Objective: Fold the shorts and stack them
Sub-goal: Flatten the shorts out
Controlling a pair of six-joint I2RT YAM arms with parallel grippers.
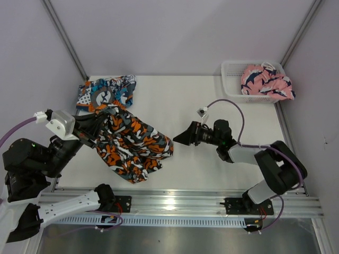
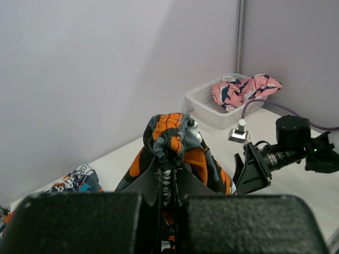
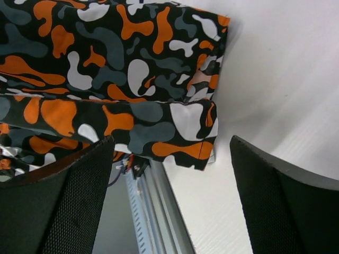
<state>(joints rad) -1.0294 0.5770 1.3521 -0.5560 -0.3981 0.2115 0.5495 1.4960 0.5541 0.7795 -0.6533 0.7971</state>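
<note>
two pairs of shorts are out on the table, neither in the basket, which holds only a pink garment

item one, the blotched shorts: well apart from the basket, across on the left arm's side and nearer the arms' bases than the basket is

item two, the teal shorts: flat, about as far back as the basket but at the opposite end of the table; whether they touch the blotched pair's raised end cannot be told

left gripper: pressed together, pinching a bunched fold of the blotched shorts and holding that end off the table

right gripper: spread wide and holding nothing; it stands between the basket and the blotched shorts, fingertips aimed away from the basket at the loose leg end

deciding relation: the blotched pair's long axis runs slantwise from the left pinch down to the leg hems, which are the end closest to the basket. the hem corner, two layers thick, sits just ahead of the gap between the right fingers and clear of both. the right arm is the nearer arm and the only free one

assessment: the next step looks like a short straight advance onto that corner, then a close. the risk is catching one layer only
</note>
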